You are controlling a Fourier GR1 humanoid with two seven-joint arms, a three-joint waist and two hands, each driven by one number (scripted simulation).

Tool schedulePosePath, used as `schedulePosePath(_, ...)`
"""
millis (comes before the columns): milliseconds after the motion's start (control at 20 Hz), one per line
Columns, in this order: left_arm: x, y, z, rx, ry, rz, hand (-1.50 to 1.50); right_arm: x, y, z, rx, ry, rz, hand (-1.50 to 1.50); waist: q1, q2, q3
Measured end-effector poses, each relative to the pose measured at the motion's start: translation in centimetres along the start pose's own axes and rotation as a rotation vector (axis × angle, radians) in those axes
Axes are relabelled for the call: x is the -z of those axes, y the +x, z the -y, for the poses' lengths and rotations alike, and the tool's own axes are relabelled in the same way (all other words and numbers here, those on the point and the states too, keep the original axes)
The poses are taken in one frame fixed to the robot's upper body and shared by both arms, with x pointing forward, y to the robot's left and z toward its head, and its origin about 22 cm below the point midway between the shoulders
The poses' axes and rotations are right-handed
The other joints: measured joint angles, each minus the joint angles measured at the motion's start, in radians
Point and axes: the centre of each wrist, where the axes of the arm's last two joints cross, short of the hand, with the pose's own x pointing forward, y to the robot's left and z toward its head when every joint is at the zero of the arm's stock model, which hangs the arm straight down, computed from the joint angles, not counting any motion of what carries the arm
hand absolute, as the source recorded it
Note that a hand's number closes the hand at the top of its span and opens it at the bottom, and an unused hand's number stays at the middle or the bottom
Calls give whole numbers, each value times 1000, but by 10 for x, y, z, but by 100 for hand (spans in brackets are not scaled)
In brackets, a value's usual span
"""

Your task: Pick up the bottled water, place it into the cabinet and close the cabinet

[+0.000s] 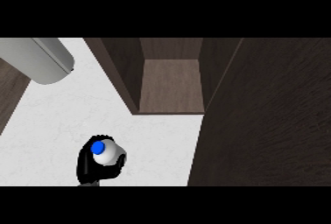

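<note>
Lower left of the frame: a black hand rises from the bottom edge, its fingers and thumb curled round the bottle.
Which hand: cannot be told for certain from this view; it shows at the left side, so it is read as the left hand.
Bottle: white body with a blue cap facing the viewer; held over the pale surface, left of the cabinet.
Cabinet: dark wood, upper centre of the frame, standing open; its brown inner floor shows between two dark side walls.
Cabinet door: a broad dark wooden panel filling the right side of the frame, swung outward.
Upper left of the frame: a grey rounded cylinder lies slantwise over the surface.
Far left edge: a strip of dark wood borders the surface.
</note>
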Motion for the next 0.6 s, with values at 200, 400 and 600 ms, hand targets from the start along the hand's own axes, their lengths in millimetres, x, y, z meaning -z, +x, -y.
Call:
schedulePosePath(200,4,12,12,0,-46,-1,150,1,1,0,4,-8,3,-150,1,1,0)
schedulePosePath(400,7,32,24,-32,-79,-18,150,2,1,-2,7,-3,-2,-150,2,1,0)
schedulePosePath(600,8,52,41,-63,-101,-30,150,1,1,-1,0,-2,-6,-150,2,1,0)
